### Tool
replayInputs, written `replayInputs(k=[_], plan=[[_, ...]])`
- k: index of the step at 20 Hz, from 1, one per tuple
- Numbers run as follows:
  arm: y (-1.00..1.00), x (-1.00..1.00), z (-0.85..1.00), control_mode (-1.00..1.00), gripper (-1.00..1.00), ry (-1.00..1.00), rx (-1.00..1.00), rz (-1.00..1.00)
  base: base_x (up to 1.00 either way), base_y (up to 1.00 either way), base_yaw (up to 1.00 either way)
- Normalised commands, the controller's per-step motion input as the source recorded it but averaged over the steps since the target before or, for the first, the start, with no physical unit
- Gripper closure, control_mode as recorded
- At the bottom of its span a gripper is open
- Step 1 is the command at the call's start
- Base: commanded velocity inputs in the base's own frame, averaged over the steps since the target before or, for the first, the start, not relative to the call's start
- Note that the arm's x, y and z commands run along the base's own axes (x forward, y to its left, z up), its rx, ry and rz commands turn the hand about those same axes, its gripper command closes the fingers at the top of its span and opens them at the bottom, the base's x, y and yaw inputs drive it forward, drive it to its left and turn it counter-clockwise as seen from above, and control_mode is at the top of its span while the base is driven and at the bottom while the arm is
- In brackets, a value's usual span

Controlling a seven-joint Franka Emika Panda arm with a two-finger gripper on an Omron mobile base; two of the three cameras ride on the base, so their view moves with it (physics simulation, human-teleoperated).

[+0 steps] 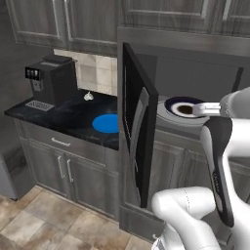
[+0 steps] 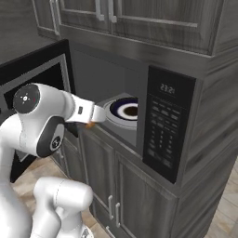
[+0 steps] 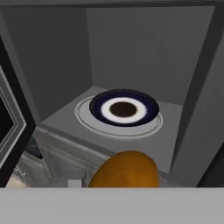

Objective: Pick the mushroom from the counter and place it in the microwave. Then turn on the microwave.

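Observation:
The orange-brown mushroom (image 3: pixel 124 169) sits low and close in the hand view, just outside the microwave's (image 2: pixel 167 121) open cavity. My gripper (image 2: pixel 98 114) is shut on it, and a bit of orange (image 2: pixel 90 124) peeks out under the hand. Seen from the left base view, the gripper (image 1: pixel 197 110) hangs at the mouth of the cavity. Inside, on a round turntable, lies a dark blue plate (image 3: pixel 98 105) with a white ring and a brown centre. The microwave door (image 1: pixel 136 122) stands swung open to the left. My fingertips are hidden behind the mushroom.
To the left of the door, the black counter (image 1: pixel 68 119) carries a blue disc (image 1: pixel 106 123), a small whitish lump (image 1: pixel 88 96) and a black coffee machine (image 1: pixel 51 80). The button panel (image 2: pixel 162 125) is right of the cavity. Cabinets run above and below.

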Motion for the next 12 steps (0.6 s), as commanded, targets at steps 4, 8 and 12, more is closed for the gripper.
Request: replayInputs(k=[4, 8, 12], plan=[[-0.07, 0.31, -0.05, -1.0, 1.0, 0.0, 0.0, 0.02, 0.0, 0.0, 0.0], [-0.03, 0.38, -0.04, -1.0, 1.0, 0.0, 0.0, 0.0, 0.0, 0.0, 0.0], [0.0, 0.38, -0.07, -1.0, 1.0, -0.01, 0.0, 0.0, 0.0, 0.0, 0.0]])
